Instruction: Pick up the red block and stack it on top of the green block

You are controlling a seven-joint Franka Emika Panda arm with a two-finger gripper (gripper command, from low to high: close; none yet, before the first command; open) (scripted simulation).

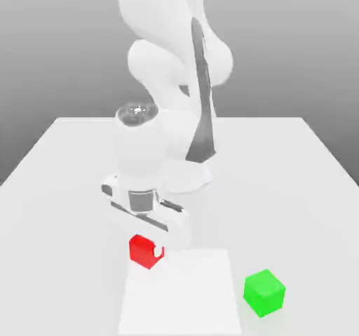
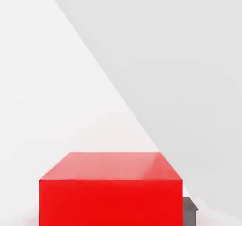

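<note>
Low down — hand point(image 1: 156, 249) at red block point(image 1: 143, 250).

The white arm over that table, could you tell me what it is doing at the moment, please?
The white Panda arm has its end effector lowered right at the small bright red cube on the white table; a fingertip shows against the cube's side. The hand view has the red cube close up, with a dark finger beside it. Whether it is gripped yet I cannot tell. The small bright green cube sits apart, toward the exterior view's right, with nothing on it.
</note>
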